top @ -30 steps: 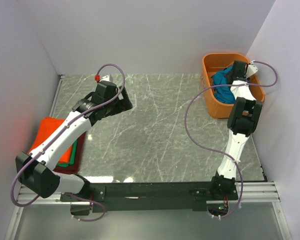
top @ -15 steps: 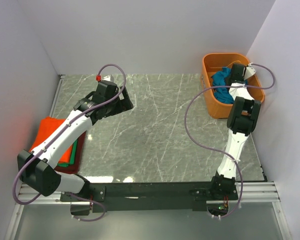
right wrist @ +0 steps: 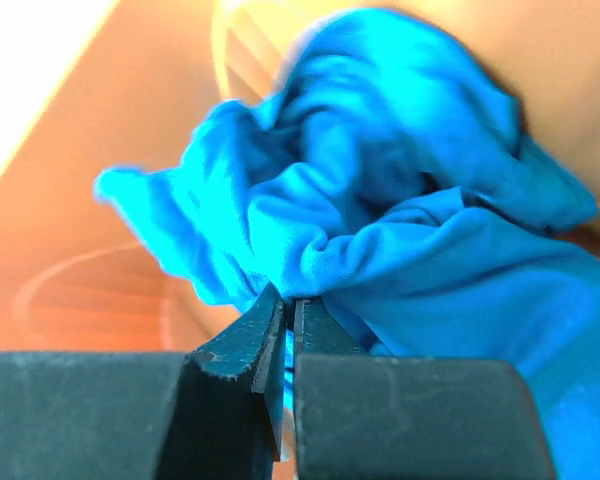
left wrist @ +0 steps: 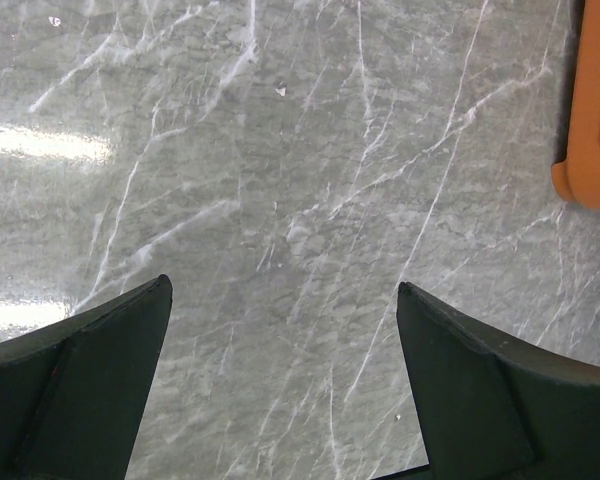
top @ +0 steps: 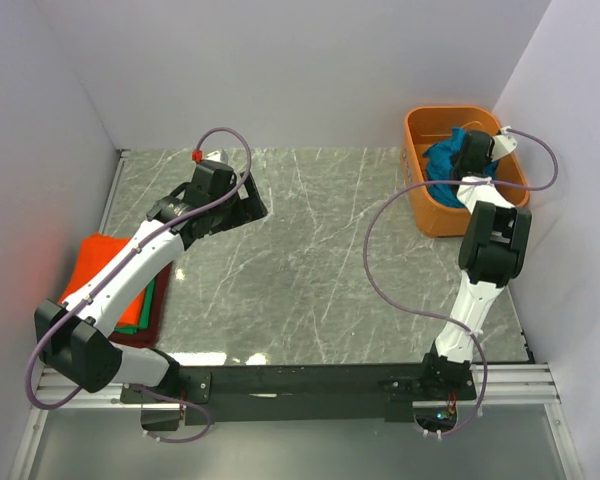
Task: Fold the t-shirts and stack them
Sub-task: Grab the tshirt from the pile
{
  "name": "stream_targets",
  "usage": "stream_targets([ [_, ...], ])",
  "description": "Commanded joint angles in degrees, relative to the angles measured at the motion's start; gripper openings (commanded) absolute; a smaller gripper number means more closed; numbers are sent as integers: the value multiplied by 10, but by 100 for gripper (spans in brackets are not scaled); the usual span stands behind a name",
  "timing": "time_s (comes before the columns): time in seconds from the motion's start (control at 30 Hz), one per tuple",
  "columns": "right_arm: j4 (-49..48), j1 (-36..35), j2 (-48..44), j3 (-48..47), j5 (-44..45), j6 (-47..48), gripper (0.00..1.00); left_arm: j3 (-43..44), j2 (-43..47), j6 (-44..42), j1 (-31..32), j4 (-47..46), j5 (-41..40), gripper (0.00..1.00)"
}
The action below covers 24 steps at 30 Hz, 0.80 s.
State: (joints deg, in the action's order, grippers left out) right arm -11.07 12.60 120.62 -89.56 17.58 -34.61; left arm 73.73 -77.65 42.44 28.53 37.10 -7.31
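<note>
Currently, right claw point(right wrist: 288, 312) pinching teal t-shirt point(right wrist: 410, 240) in basket point(top: 437, 216), left claw point(left wrist: 282, 290) spread

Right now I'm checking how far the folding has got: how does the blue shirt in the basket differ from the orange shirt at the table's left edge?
The blue shirt is crumpled; the orange shirt lies flat and folded. The blue shirt sits in the orange basket, the orange shirt tops a stack on the table. The right gripper is shut on the blue shirt; nothing holds the orange shirt. Both are plain cloth.
</note>
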Motion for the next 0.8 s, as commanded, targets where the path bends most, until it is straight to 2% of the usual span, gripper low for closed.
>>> stream_targets([
  [0.0, -76, -13, -72, 27, 41, 17, 0, 1, 6, -12, -2, -23, 8, 99],
  [0.2, -94, -31, -135, 54, 70, 25, 0, -8, 14, -11, -2, -26, 13, 99],
  [0.57, -55, -73, -245, 29, 128, 61, 0, -19, 28, -9, -2, -33, 21, 99],
  [0.77, -20, -79, -277, -42, 120, 80, 0, -23, 37, -8, -2, -35, 21, 99],
])
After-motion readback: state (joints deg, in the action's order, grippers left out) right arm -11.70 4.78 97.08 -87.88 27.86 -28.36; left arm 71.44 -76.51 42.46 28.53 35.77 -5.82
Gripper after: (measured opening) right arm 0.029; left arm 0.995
